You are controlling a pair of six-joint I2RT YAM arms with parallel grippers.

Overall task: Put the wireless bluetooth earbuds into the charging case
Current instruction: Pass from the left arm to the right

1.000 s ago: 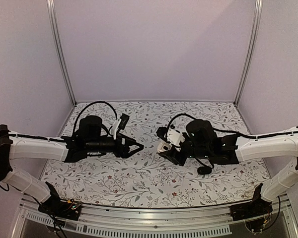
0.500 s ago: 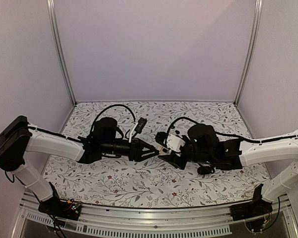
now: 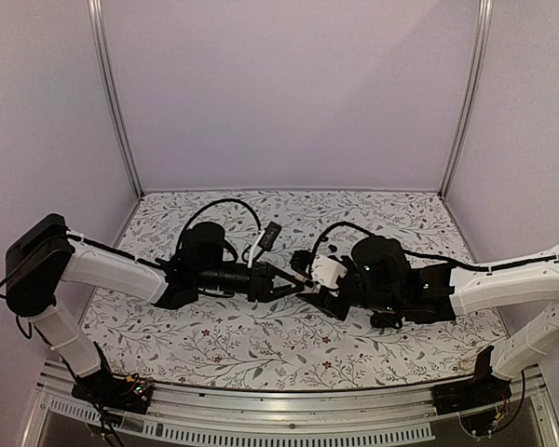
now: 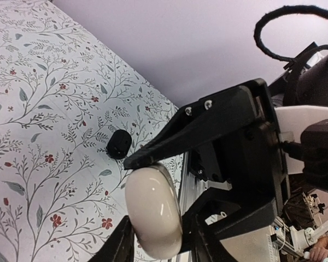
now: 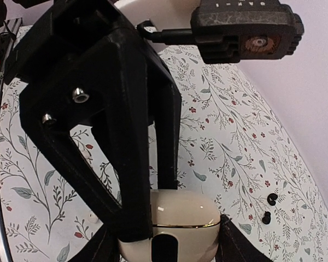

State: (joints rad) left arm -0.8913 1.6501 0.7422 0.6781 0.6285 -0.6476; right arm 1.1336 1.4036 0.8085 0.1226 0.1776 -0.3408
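We counted two earbuds (image 5: 270, 199) in the right wrist view. They were tiny black buds lying on the floral desk (image 3: 261, 345), the second (image 5: 266, 218) just beside the first. Both were well apart from the charging case and outside it. From the top camera they were too small for us to pick out.

There was one charging case (image 5: 180, 218) — a cream, rounded shell with a thin gold seam around its middle. It was held above the desk, where the two arms met near the centre.

The right end effector (image 5: 167, 240) gripped the case, with one black finger on either side of its lower half. The left end effector (image 4: 156, 245) came in from the opposite side, and its two fingers straddled the case (image 4: 153, 213) closely. From the right wrist, one left finger crossed in front of the shell and the other ended at its top edge. We could not tell whether those fingers pressed on the shell or only stood around it.

From above, the left end effector (image 3: 293, 279) and the right end effector (image 3: 312, 284) were tip to tip, with both white arms reaching inward.

We also saw one black oval thing (image 4: 119, 144) — lying alone on the desk, apart from the case.
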